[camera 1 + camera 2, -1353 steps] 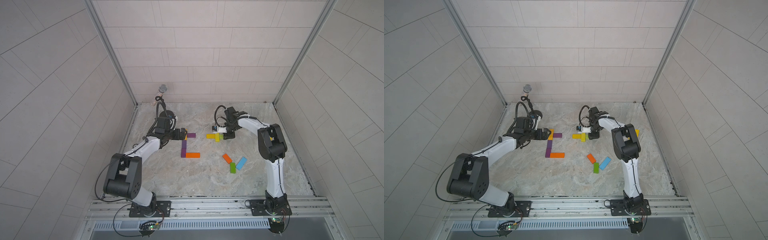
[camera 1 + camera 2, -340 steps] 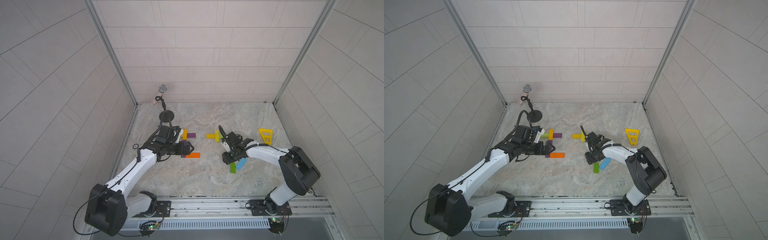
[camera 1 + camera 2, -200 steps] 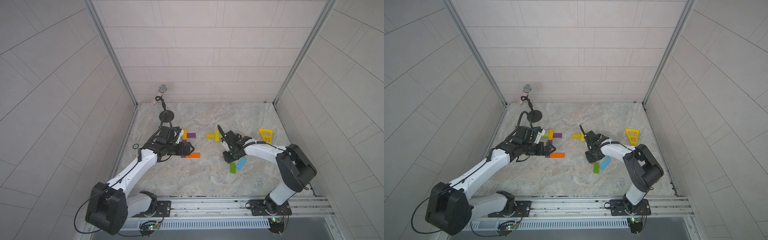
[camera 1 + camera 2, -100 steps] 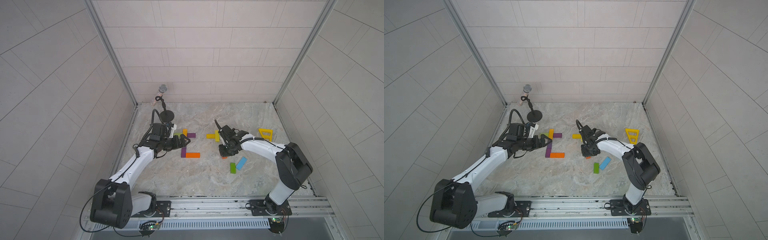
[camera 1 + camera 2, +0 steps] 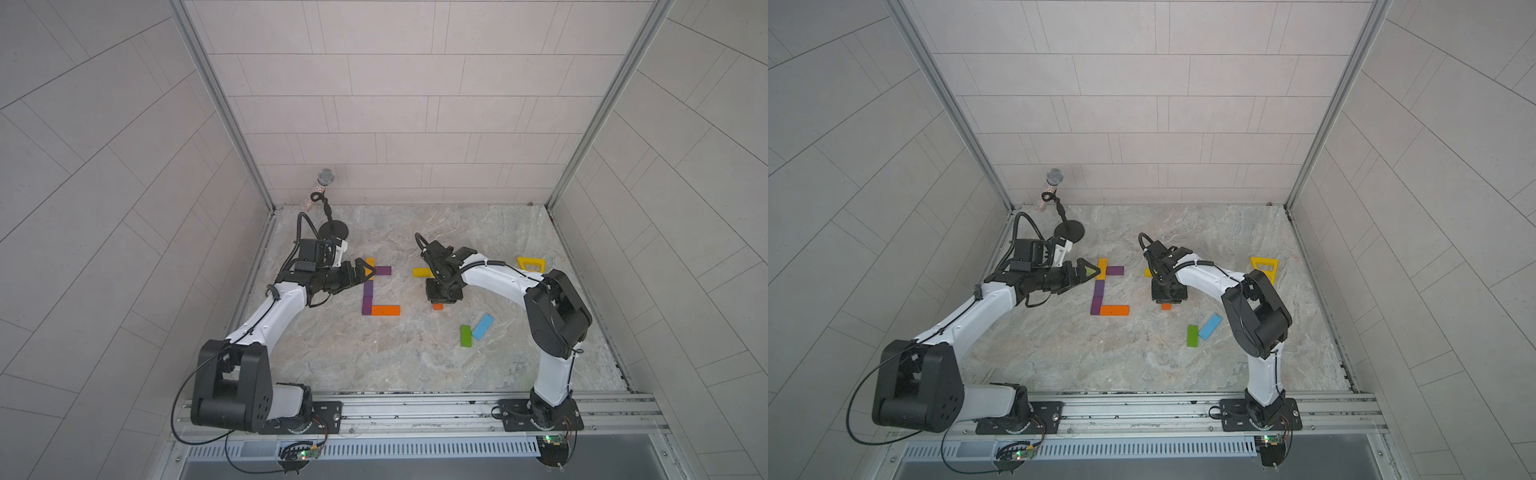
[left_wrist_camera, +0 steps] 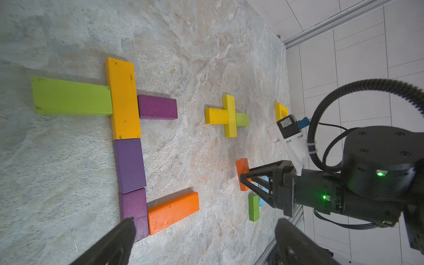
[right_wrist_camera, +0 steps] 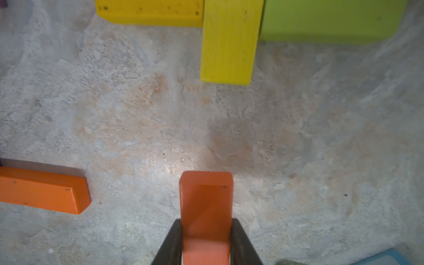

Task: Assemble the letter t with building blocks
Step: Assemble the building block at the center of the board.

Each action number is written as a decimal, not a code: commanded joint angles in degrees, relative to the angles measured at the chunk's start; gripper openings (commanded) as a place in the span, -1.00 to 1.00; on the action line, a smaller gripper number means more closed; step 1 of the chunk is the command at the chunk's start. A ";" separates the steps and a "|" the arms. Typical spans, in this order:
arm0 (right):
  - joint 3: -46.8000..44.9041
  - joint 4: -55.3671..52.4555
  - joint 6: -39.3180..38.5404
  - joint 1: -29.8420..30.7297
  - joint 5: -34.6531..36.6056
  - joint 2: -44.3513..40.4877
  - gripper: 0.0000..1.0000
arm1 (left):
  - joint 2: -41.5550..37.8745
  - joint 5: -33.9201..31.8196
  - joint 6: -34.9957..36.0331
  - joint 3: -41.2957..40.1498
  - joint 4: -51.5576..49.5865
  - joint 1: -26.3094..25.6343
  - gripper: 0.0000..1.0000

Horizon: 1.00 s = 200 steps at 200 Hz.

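My right gripper (image 7: 206, 222) is shut on an orange block (image 7: 206, 202), held off the floor just short of a small cross of two yellow blocks (image 7: 229, 41) and a lime one (image 7: 330, 20). In both top views only the orange block's tip (image 5: 437, 306) (image 5: 1166, 306) shows under the gripper. To the left lies a larger figure: a yellow-orange block (image 6: 122, 98), a lime block (image 6: 71, 96), purple blocks (image 6: 129, 165) and an orange foot (image 6: 173, 212). My left gripper (image 5: 365, 272) (image 6: 205, 223) is open and empty beside that figure's upper end.
A green block (image 5: 466, 335) and a light blue block (image 5: 482, 326) lie loose toward the front right. A yellow triangular frame (image 5: 531, 264) sits near the right wall. A microphone on a stand (image 5: 326, 178) is in the back left corner.
My right gripper has carried the orange block away from the green and blue blocks toward the yellow cross. My left gripper has moved from the purple column toward the figure's far end.
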 commanded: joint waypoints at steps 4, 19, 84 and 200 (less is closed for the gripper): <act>1.21 -2.69 3.56 0.11 2.25 1.54 -0.63 | 0.80 0.80 -0.63 0.92 1.29 0.23 1.00; 1.85 -2.40 3.75 0.13 2.16 2.52 -0.63 | 0.93 0.84 -0.65 0.85 1.28 0.33 1.00; 3.33 -1.80 2.84 -0.58 2.51 5.46 -0.63 | 1.06 0.87 -0.85 0.56 1.56 1.07 1.00; 5.51 -0.29 1.03 -2.61 1.24 8.95 -0.63 | 2.18 0.98 -0.75 0.78 1.40 1.75 1.00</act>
